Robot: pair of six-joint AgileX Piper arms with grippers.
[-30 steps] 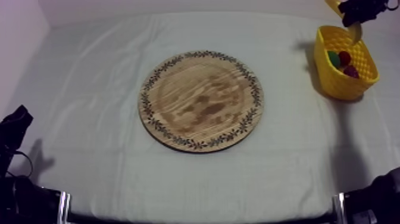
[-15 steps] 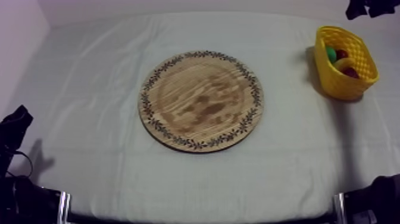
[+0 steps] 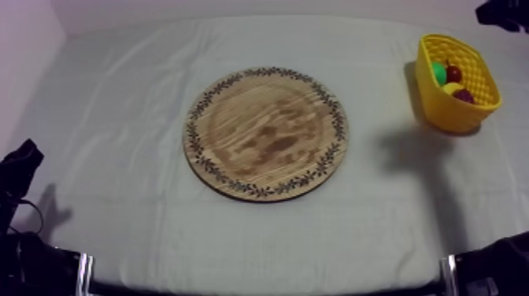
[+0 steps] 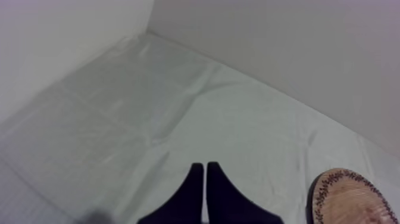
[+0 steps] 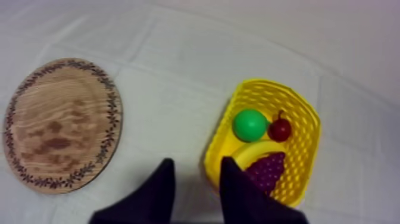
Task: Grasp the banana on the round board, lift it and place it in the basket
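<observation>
the banana (image 5: 260,149) is seen lying in the yellow basket (image 5: 271,86), at two o'clock from the wooden board (image 3: 266,132), tucked between a green fruit (image 5: 250,124), the small red fruit (image 5: 280,128) and the grapes (image 5: 266,171). the board is bare, so the task is judged done. the right gripper (image 5: 197,162) is held above the desk (image 5: 178,89) beside the basket, fingers apart on nothing, as suits a finished drop. the left gripper (image 4: 204,168) is parked at the board's eight o'clock, fingers pressed together, empty and idle.

A green fruit (image 5: 250,125), small red fruit (image 5: 280,129) and purple grapes (image 5: 266,169) lie clustered together.
</observation>
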